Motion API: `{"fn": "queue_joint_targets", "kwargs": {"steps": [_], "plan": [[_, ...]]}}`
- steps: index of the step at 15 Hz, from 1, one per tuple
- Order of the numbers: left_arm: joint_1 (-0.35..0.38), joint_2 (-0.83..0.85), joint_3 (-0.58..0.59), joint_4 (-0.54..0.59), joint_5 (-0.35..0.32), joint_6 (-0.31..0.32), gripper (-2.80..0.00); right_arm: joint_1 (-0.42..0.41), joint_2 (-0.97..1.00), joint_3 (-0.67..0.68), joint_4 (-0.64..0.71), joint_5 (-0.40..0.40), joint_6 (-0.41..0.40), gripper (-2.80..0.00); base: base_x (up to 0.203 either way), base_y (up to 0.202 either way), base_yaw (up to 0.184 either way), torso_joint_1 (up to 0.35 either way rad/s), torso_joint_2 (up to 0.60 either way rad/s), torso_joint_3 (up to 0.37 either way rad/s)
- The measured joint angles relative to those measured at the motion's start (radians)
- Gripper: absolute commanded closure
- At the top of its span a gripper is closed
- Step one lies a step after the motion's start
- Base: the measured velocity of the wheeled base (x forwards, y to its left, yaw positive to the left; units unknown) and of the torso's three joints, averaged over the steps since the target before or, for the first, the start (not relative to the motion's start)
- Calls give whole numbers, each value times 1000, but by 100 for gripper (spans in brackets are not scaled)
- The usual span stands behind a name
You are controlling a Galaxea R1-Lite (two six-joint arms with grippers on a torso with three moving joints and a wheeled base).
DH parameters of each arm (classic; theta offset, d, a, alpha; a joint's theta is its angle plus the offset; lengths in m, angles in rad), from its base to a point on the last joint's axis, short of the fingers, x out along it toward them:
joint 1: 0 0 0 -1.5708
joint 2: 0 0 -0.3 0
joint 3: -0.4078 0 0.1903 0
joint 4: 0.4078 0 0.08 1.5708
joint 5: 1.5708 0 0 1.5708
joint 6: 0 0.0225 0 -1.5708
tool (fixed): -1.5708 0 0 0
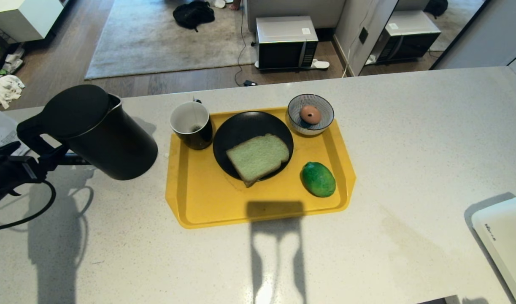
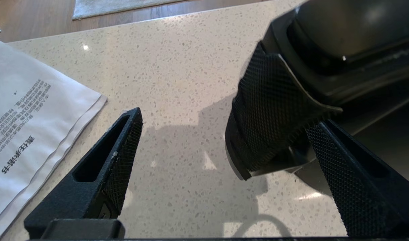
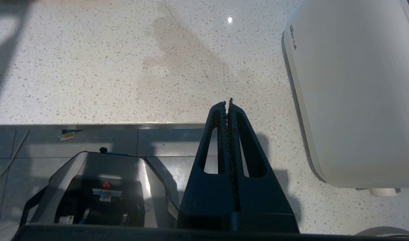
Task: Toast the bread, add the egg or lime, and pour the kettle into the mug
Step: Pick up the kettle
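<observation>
Left end effector [image 2: 221, 144] open at kettle [image 1: 99, 131] handle.
Kettle upright on table [image 1: 409, 147], left of tray [image 1: 258, 202]; handle [image 2: 268, 113] between spread fingers, toward left arm. Right end effector [image 3: 229, 103] closed, parked far off.

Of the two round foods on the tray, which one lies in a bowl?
The egg: brown, inside the striped bowl. The lime lies bare on the yellow tray.

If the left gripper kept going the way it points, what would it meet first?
Probably the kettle: its textured handle sits just ahead of the left gripper, between the open jaws, nearer one finger. Contact is unclear.
</observation>
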Motion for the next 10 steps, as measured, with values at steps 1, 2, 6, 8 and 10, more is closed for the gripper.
{"fn": "queue_joint_targets", "kwargs": {"steps": [1,2,6,8,10], "plan": [[-3,2,-6,0,0,-3,-280,0,0,0,0,0,0,0,0,0,0,0,0,0],[-10,4,-12,0,-1,-2,-280,0,0,0,0,0,0,0,0,0,0,0,0,0],[-41,13,-21,0,-7,9,-280,0,0,0,0,0,0,0,0,0,0,0,0,0],[-59,16,-20,0,-10,33,-280,0,0,0,0,0,0,0,0,0,0,0,0,0],[-66,19,-19,-1,-21,63,-280,0,0,0,0,0,0,0,0,0,0,0,0,0]]}}
